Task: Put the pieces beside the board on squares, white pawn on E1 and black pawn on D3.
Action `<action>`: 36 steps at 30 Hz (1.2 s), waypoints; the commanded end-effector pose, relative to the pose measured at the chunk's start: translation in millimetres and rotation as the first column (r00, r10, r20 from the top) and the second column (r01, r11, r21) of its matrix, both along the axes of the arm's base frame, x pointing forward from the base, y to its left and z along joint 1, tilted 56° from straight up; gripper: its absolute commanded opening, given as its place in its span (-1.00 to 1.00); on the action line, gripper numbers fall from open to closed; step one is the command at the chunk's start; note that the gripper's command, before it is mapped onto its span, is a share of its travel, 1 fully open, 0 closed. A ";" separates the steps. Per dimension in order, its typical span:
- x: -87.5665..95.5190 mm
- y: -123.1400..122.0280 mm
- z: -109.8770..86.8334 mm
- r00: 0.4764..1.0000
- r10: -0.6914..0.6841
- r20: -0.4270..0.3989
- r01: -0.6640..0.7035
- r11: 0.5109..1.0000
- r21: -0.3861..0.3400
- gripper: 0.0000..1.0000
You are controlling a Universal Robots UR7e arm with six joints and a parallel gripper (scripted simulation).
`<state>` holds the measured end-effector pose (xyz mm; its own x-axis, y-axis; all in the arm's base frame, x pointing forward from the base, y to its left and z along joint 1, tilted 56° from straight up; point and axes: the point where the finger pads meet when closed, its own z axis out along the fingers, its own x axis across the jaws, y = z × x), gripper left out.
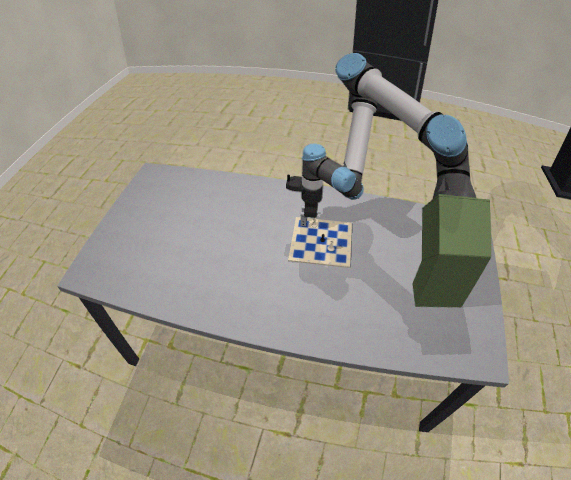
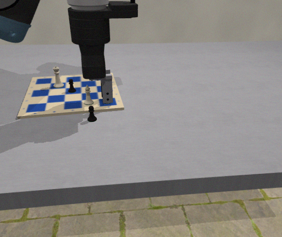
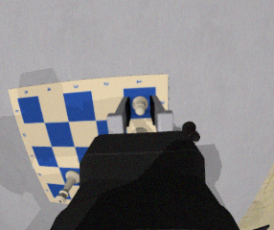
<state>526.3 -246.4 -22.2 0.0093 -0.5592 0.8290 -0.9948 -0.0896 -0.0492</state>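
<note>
The small blue-and-cream board (image 2: pixel 70 94) lies on the grey table. My gripper (image 2: pixel 106 90) stands low over its near right corner square in the exterior view. In the wrist view the gripper (image 3: pixel 141 118) is open, and the white pawn (image 3: pixel 140 105) stands upright on that blue corner square between the parted fingers. In the exterior view a finger hides this pawn. A black pawn (image 2: pixel 92 113) stands upright on the table just off the board's near edge; it also shows in the wrist view (image 3: pixel 190 129).
On the board stand a tall white piece (image 2: pixel 57 77), a black pawn (image 2: pixel 71 86) and another white piece (image 2: pixel 88 95) close to the left of my fingers. A green box (image 1: pixel 453 248) holds the arm's base at the table's right.
</note>
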 end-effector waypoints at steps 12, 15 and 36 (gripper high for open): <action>0.2 1.1 0.9 1.000 0.001 0.001 -0.001 1.000 0.000 0.36; 0.1 2.0 1.4 1.000 0.001 0.001 -0.001 1.000 0.000 0.36; -8.2 69.0 46.7 1.000 0.001 0.001 -0.001 1.000 0.000 0.36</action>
<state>519.3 -190.1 15.7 0.0101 -0.5574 0.8302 -0.9943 -0.0938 -0.0508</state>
